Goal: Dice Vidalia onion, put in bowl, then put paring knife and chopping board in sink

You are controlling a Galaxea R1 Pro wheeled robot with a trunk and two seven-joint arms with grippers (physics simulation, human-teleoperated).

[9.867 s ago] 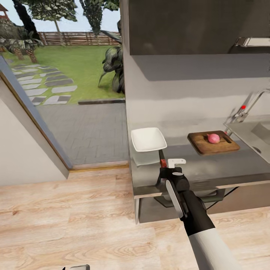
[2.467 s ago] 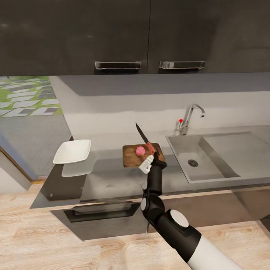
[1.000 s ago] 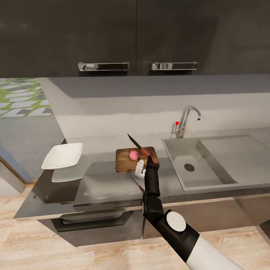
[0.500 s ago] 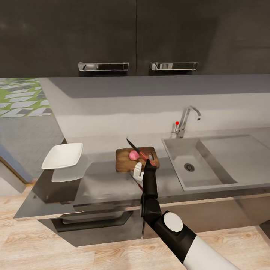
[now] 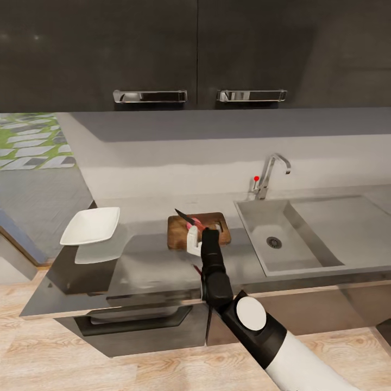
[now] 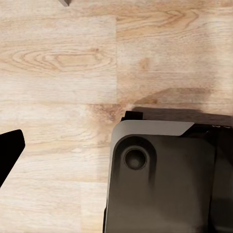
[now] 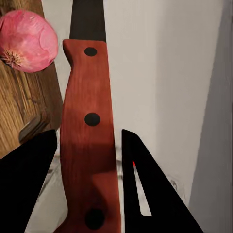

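Observation:
The dark wooden chopping board (image 5: 178, 237) lies on the grey countertop (image 5: 152, 260), just left of the sink (image 5: 255, 217). On it sits the pinkish Vidalia onion (image 7: 28, 41), mostly covered by the knife and gripper in the head view. My right gripper (image 5: 195, 235) is shut on the paring knife (image 5: 182, 215). Its red-brown riveted handle (image 7: 90, 131) sits between the black fingers (image 7: 150, 194). The dark blade points away to the left, over the board beside the onion. The white square bowl (image 5: 91, 225) stands at the counter's left end. One black finger (image 6: 7, 153) of my left gripper hangs over the floor.
The chrome tap with a red knob (image 5: 265, 175) stands behind the basin, with a flat drainboard (image 5: 342, 217) to the right. Glossy black upper cabinets (image 5: 195, 54) hang overhead. The robot's grey base (image 6: 160, 174) rests on pale wood floor (image 6: 58, 73).
Over the last second my right gripper has carried the knife left and down across the board, so the blade now sits lower, by the onion. Before that the whole view shifted toward the counter.

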